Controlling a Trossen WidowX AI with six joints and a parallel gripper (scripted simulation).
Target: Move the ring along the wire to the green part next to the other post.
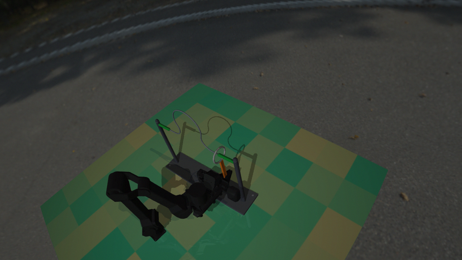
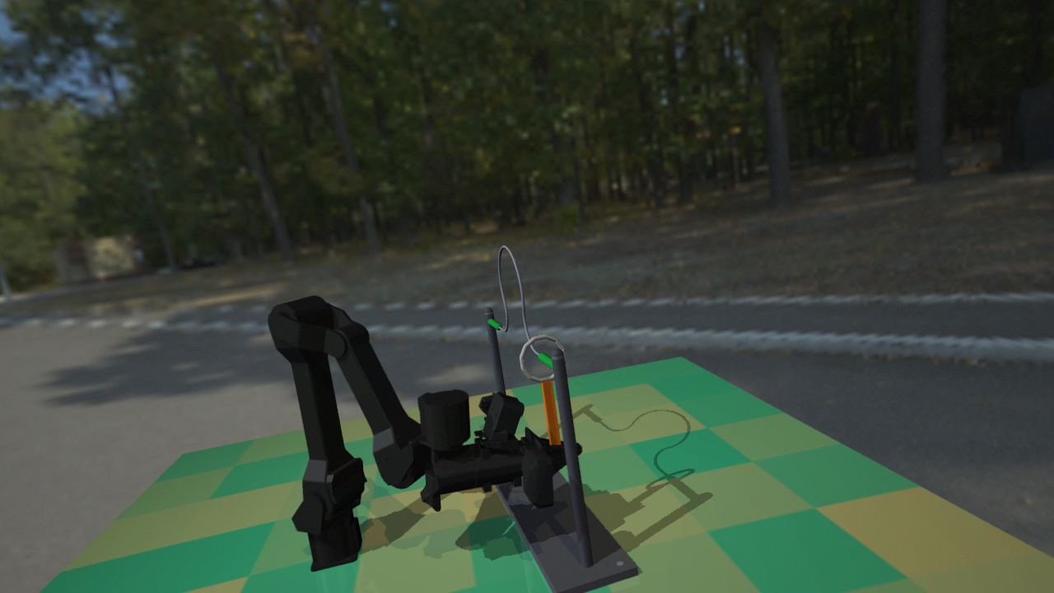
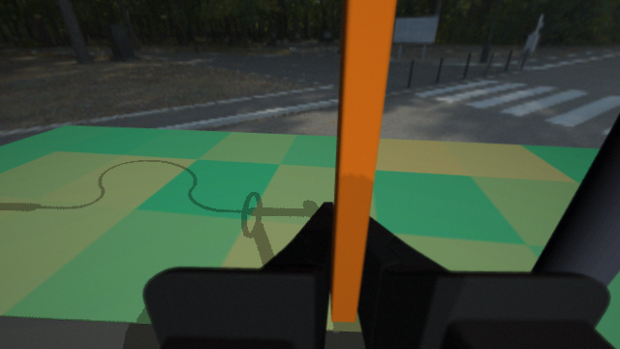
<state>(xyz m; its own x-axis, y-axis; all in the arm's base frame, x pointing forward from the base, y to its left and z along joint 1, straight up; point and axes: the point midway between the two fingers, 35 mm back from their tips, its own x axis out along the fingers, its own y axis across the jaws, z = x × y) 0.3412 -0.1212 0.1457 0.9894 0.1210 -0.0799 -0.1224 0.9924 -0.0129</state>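
Observation:
My gripper (image 1: 225,177) (image 2: 555,445) (image 3: 337,210) is shut on the orange handle (image 1: 223,168) (image 2: 550,409) (image 3: 362,136), which stands nearly upright. The ring (image 1: 214,157) (image 2: 522,360) is above it, around the inner end of the near green part (image 1: 227,158) (image 2: 547,360), where the grey wire (image 1: 200,135) (image 2: 504,295) begins. The wire runs near the middle of the ring, with no contact visible. The far green part (image 1: 164,126) (image 2: 494,324) is bare. The ring is outside the wrist view; only its shadow shows there.
The near post (image 1: 239,181) (image 2: 575,472) (image 3: 581,204) stands close to the right of my gripper. The far post (image 1: 168,143) (image 2: 496,357) is at the other end of the dark base plate (image 1: 248,204) (image 2: 608,571). Between them the grey wire dips, then rises in a tall loop.

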